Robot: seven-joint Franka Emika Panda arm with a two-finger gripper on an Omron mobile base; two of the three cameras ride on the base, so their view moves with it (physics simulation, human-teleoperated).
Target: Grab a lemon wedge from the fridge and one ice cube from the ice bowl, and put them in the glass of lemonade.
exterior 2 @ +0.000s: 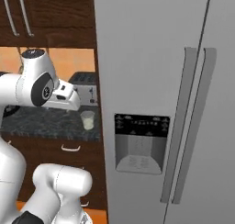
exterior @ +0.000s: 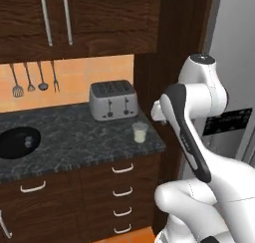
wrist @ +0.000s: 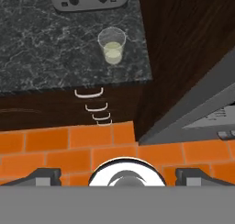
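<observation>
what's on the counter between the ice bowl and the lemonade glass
Bare dark counter in the left base view, between ice bowl and glass; the toaster stands farther back.

Dark wood cabinets [exterior: 74, 18] over a black speckled counter [exterior: 79, 137] — orange tiled floor [wrist: 55, 149] below.

Glass of lemonade [exterior: 140, 132] upright nr counter edge; fridge [exterior 2: 151, 58] shut.

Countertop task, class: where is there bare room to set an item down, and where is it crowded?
Bare marble lies between the ice bowl and the toaster, and along the front edge left of the glass of lemonade. It is crowded at the right end, where glass and toaster stand close together.
</observation>
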